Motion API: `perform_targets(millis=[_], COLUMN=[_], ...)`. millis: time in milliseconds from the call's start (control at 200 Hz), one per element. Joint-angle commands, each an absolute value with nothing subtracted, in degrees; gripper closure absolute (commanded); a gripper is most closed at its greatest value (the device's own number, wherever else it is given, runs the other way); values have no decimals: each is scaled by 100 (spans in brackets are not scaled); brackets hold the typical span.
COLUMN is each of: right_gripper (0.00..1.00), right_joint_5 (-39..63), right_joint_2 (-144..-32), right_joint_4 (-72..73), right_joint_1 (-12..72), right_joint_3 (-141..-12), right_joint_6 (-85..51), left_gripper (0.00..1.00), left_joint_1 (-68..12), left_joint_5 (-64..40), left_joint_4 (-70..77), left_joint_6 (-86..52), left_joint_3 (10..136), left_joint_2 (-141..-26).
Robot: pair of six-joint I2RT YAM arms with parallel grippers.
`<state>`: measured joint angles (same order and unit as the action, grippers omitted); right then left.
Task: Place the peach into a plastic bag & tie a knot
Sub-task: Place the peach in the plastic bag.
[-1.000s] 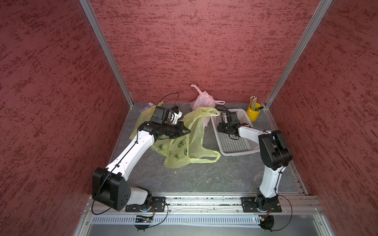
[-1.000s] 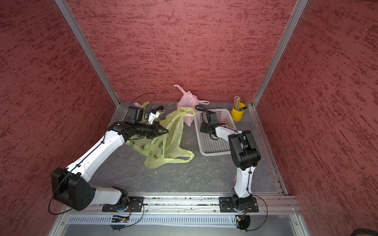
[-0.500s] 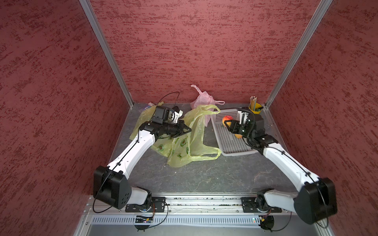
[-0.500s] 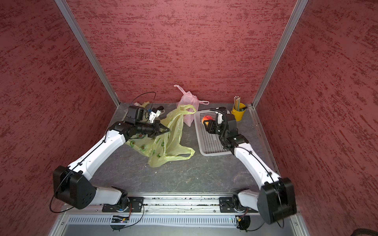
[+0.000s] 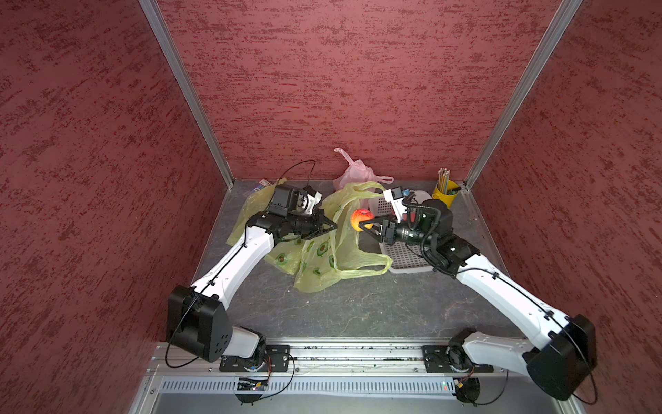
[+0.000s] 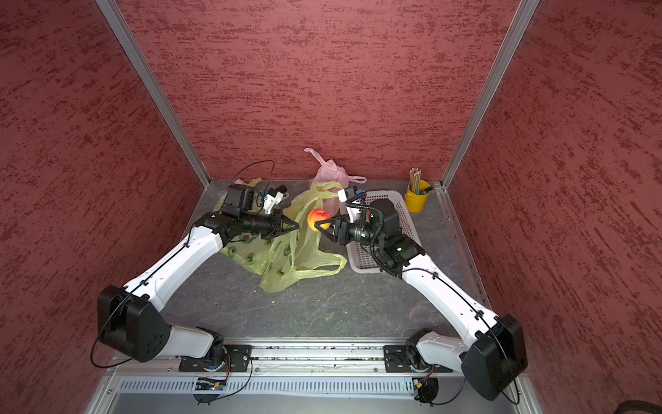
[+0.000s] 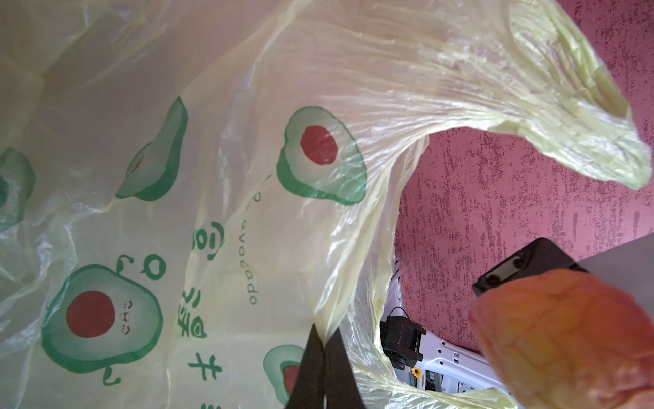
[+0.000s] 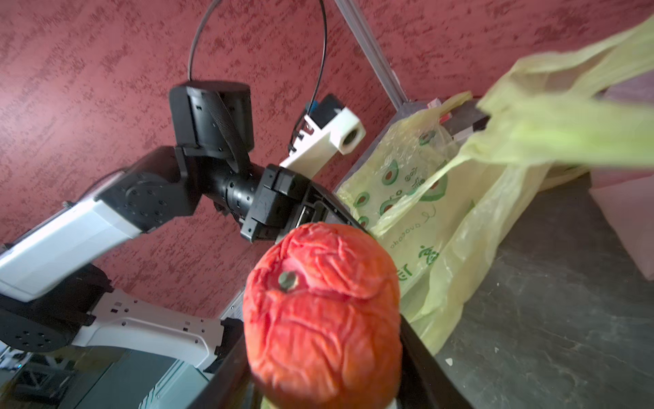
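Yellow-green plastic bag (image 7: 247,106) printed "avocado", pinched by left end effector (image 7: 323,345); right end effector (image 5: 364,224) clamps peach (image 8: 322,311).

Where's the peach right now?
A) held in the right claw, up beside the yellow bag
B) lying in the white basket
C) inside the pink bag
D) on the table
A: the peach sits between the jaws of the right gripper, in the air clear of the basket, beside the yellow bag.
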<state>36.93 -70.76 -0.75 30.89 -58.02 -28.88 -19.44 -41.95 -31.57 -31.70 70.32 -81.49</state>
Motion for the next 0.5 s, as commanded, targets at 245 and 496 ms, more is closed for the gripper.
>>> perform_targets(millis=[245, 496], right_gripper=[65, 63], right_joint_5=[2338, 2152], right_joint_2=[-8295, -8643], right_joint_4=[-1478, -1534], right_joint_1=[3197, 3203], right_joint_3=[-6625, -6845], right_joint_6=[-2364, -2543], left_gripper=[100, 100], left_joint_1=[-2023, -2120], left_joint_5=[-4247, -4354], left_joint_4=[-2956, -2472], left_joint_6=[-3208, -3431], left_joint_3=[7142, 6854], left_joint_2=[-8244, -8382])
